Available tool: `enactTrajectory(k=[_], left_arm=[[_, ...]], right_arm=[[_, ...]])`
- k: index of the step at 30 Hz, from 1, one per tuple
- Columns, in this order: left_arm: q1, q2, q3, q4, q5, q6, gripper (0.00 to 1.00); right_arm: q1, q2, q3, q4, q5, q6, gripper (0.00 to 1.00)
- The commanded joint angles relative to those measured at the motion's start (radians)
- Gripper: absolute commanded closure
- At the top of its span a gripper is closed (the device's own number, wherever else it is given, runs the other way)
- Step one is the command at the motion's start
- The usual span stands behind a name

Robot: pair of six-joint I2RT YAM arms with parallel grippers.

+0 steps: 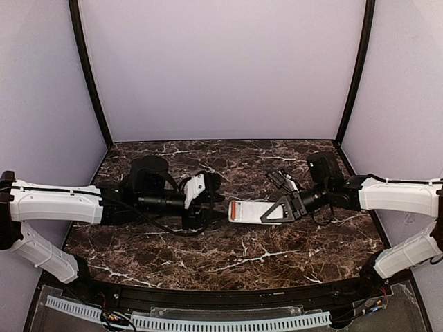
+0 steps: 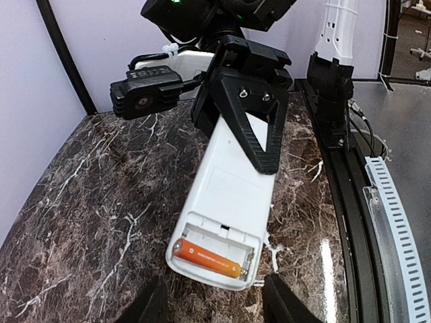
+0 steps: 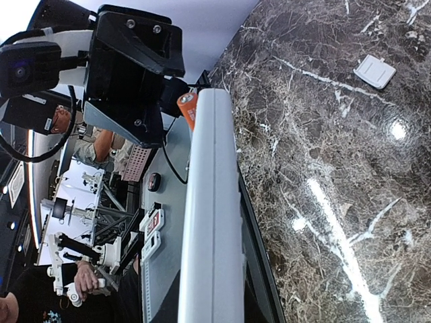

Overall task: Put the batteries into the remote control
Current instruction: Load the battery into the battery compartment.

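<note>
The remote control (image 2: 232,195) is held off the table with its plain white back up and its battery compartment uncovered. One orange battery (image 2: 209,259) lies in the compartment's outer slot, and the slot beside it shows bare white plastic. My right gripper (image 1: 280,207) is shut on the remote's far half, its black fingers (image 2: 259,134) clamping the front and back. My left gripper (image 2: 215,311) stands open just short of the remote's battery end, with nothing between its tips. In the right wrist view the remote (image 3: 212,222) runs edge-on, the battery's tip (image 3: 187,108) showing at its end.
A small white battery cover (image 3: 375,70) lies flat on the dark marble tabletop (image 1: 228,263). A black rail (image 2: 350,202) runs along the table's near edge. Purple walls close in the back and sides.
</note>
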Motion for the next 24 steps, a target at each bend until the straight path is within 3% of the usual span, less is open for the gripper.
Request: enactTrajectory(k=[1,24], left_arm=[[-0.011,-0.027,0.044,-0.097,0.006,0.163,0.54],[-0.035,0.065,0.194,-0.29,0.018,0.266,0.66]], right_arm=[[0.012,0.022,-0.017,0.025,-0.055,-0.003,1.0],[0.029,0.06,0.006,-0.037,-0.084,-0.052,1.0]])
